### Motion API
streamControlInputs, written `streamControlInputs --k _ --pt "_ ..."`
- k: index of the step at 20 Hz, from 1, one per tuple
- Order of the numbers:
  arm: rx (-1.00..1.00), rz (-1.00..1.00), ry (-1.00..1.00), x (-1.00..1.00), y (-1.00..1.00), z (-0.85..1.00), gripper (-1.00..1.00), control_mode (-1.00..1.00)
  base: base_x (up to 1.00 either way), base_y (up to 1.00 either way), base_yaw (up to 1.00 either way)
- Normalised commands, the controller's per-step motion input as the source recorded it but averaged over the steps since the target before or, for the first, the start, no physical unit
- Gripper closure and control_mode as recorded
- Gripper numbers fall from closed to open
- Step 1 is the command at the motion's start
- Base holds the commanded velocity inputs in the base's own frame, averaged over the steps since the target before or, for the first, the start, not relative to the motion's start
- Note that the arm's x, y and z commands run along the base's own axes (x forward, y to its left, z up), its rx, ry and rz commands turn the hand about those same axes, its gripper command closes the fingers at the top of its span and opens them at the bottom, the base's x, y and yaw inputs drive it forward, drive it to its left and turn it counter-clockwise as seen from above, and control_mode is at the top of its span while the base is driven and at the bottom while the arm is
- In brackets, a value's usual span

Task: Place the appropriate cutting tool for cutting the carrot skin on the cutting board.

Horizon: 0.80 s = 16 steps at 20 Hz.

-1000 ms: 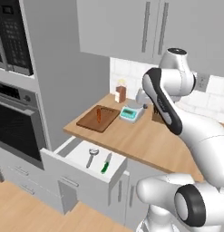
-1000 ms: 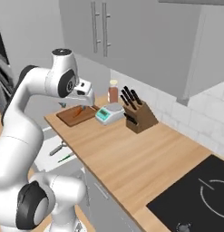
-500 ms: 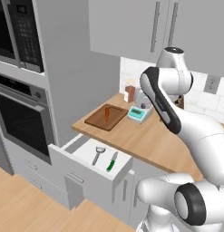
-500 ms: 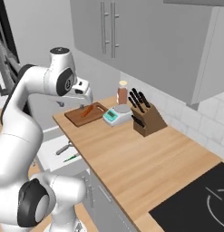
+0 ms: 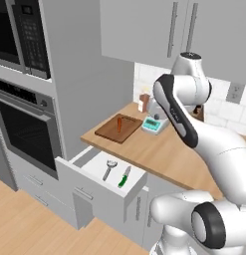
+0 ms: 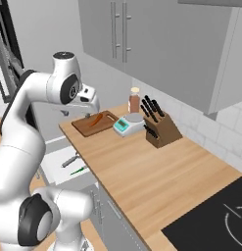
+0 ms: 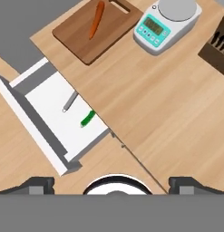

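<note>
**Peeler waits in the open drawer, arm held high over the counter**

From the left, the drawer (image 5: 102,172) stands pulled out below the counter (image 5: 164,149), so its contents can be reached from above. The peeler (image 5: 109,169) lies flat inside, just beside the green knife (image 5: 124,177), apart from it. The board (image 5: 119,128) sits at the counter's near corner with the carrot (image 5: 119,123) on it, ready for peeling. A scale (image 5: 154,124) stands just past the board.

From the right, the gripper (image 6: 88,100) hangs above the board's end of the counter, well above everything; I cannot tell how its jaws stand. The knife block (image 6: 160,128) sits further along, untouched.

Looking down from the hand, the fingertips (image 7: 38,185) sit far apart with nothing between them. The peeler's handle pokes out from under the counter edge, its head hidden, so I judge the arm must come down and toward the drawer to grasp it.
</note>
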Motion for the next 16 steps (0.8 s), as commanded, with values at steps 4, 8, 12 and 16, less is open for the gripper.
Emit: streamControlInputs --k 4,8,12,16 --pt "0.0 0.07 0.08 -0.58 0.66 -0.64 -1.0 -1.0 0.0 0.0 0.0" --pt "0.0 -0.03 0.1 -0.42 1.0 -1.0 -1.0 -1.0 0.0 0.0 0.0" --pt "0.01 -0.19 0.2 0.01 0.99 -0.86 -1.0 -1.0 0.0 0.0 0.0" --pt "0.05 -0.27 0.23 0.51 0.41 -0.62 -1.0 -1.0 0.0 0.0 0.0"
